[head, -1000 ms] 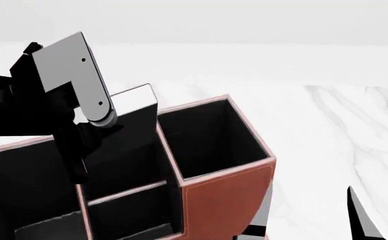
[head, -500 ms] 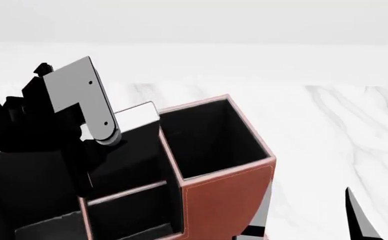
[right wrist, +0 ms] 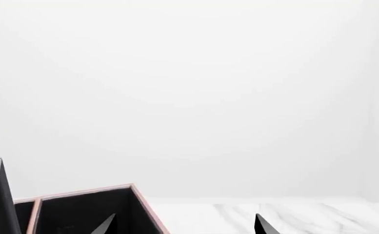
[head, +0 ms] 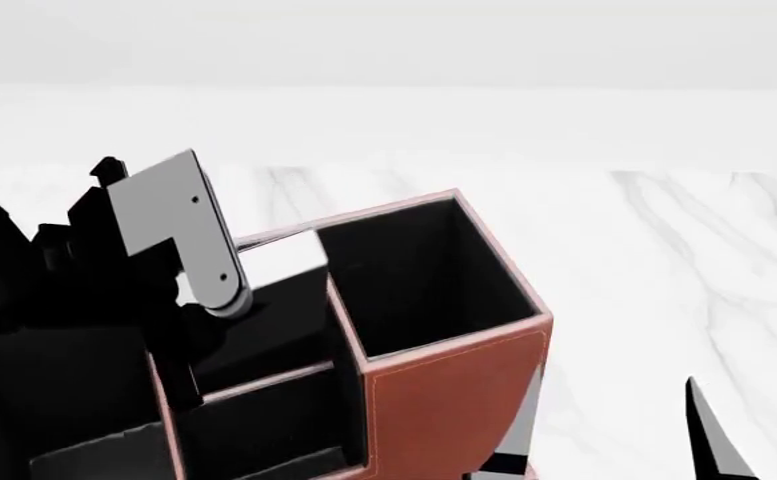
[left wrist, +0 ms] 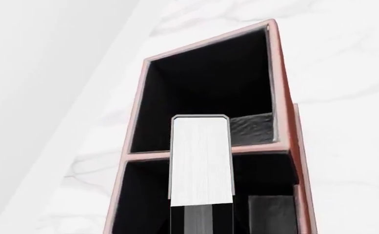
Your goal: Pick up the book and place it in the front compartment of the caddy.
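Note:
The red-brown caddy [head: 458, 400] fills the lower left of the head view. The book [head: 281, 252] hangs upright with its white page edge on top and its black lower part sunk between the caddy's walls. In the left wrist view the book [left wrist: 201, 161] stands over the narrow black-lined front compartment [left wrist: 147, 200], right beside the tall square end pocket [left wrist: 209, 83]. My left gripper [left wrist: 201, 228] is shut on the book's near end; its fingers barely show. My right gripper [right wrist: 185, 225] hangs open and empty beside the caddy's tall end [right wrist: 78, 192].
A thin pale-edged cross divider [head: 275, 380] splits the middle pocket. The wide end pocket [head: 55, 400] lies under my left arm. The white marble table [head: 668, 260] stretches to the right and behind the caddy. The right gripper's fingers [head: 708, 435] stand near the caddy's outer wall.
My left arm has come down and slightly right, and the book has sunk deeper into the caddy, leaving less of its top above the rim. The right gripper has barely shifted.

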Motion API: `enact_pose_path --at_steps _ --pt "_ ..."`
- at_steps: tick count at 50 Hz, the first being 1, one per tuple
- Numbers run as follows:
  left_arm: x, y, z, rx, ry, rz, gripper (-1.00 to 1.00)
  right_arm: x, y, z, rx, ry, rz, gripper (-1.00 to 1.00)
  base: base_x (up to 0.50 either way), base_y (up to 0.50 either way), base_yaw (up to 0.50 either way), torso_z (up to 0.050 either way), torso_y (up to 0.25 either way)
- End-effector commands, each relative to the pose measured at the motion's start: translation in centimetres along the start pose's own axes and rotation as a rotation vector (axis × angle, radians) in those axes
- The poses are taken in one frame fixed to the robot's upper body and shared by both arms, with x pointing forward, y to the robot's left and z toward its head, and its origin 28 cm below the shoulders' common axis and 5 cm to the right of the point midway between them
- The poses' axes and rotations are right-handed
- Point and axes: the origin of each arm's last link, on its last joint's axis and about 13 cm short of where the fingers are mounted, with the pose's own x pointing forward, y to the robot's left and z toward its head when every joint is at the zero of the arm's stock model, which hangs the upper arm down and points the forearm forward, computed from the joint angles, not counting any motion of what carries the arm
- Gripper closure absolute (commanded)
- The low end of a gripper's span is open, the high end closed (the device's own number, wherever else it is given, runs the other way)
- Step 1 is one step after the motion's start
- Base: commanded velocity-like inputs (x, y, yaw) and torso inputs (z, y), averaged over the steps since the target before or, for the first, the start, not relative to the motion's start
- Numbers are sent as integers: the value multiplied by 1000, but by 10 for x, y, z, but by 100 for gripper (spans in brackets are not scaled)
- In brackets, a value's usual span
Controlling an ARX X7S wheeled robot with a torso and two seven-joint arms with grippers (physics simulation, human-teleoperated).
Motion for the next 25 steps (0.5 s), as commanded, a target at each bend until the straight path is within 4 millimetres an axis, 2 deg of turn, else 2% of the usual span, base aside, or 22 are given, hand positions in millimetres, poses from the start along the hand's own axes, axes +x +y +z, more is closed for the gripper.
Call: enact_pose_path --at_steps 1,25 --pt "4 7 7 -11 -74 -1 100 1 -1 2 12 -19 2 -100 0 0 0 0 0" --pt "22 7 -10 -8 -65 -8 100 1 -1 -3 11 -7 -2 -100 0 0 0 0 1"
